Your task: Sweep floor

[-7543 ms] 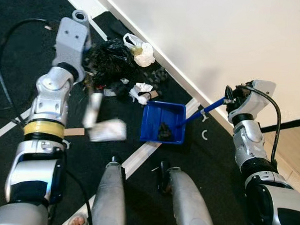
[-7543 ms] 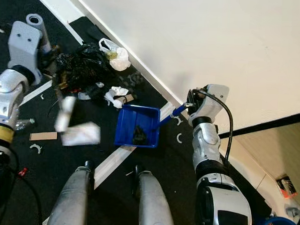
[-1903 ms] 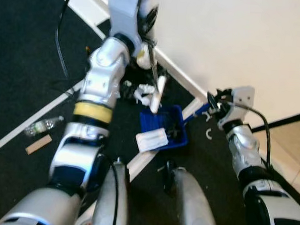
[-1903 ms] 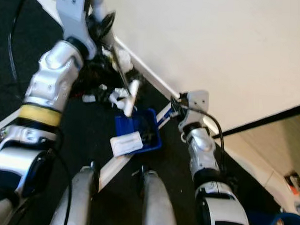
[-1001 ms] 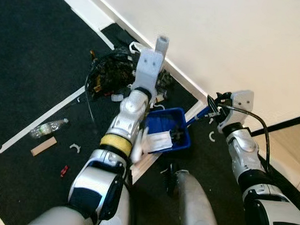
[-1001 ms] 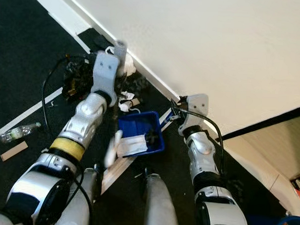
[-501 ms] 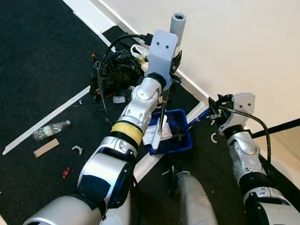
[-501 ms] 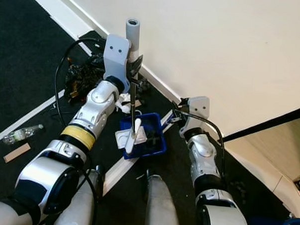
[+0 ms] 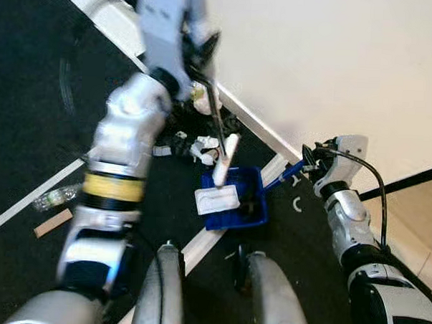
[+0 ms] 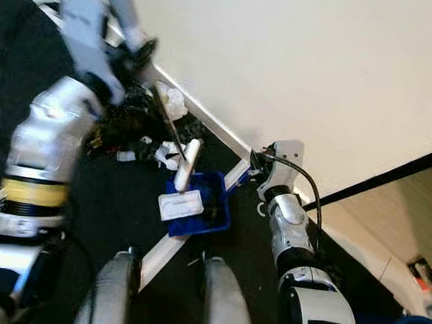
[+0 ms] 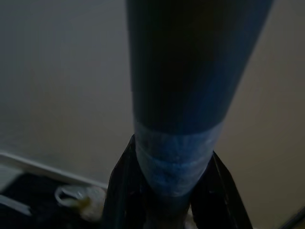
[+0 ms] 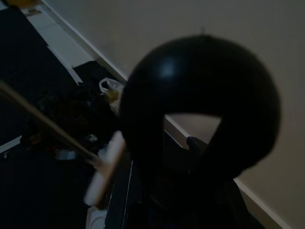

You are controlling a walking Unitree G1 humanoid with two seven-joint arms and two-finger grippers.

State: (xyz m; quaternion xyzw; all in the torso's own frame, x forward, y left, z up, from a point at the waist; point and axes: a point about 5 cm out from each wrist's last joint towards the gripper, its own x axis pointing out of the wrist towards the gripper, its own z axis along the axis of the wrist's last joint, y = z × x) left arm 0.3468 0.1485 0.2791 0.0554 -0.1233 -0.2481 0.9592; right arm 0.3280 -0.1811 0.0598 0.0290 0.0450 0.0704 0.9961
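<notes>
My left gripper (image 9: 201,52) is raised near the wall, blurred, and shut on the thin broom handle (image 9: 214,115). The left wrist view shows that handle (image 11: 174,95) with a blue tape band, gripped between the black fingers (image 11: 123,191). The white broom head (image 9: 227,157) hangs at the far rim of the blue dustpan (image 9: 251,212). A white plastic tray lies over the pan's left rim, and dark debris lies in the pan. My right gripper (image 9: 311,157) is shut on the dustpan's blue handle (image 9: 291,169), whose black end (image 12: 200,105) fills the right wrist view.
A trash pile with a black bag (image 9: 180,117) and a white bag (image 9: 198,97) lies by the wall's baseboard. A plastic bottle (image 9: 57,196) and a wood strip (image 9: 52,223) lie on the black floor at left. White floor stripes (image 9: 198,240) cross it. My legs stand below the dustpan.
The left arm has swung up and to the left. The broom head has moved from inside the dustpan to its far rim. The right arm and dustpan have stayed put.
</notes>
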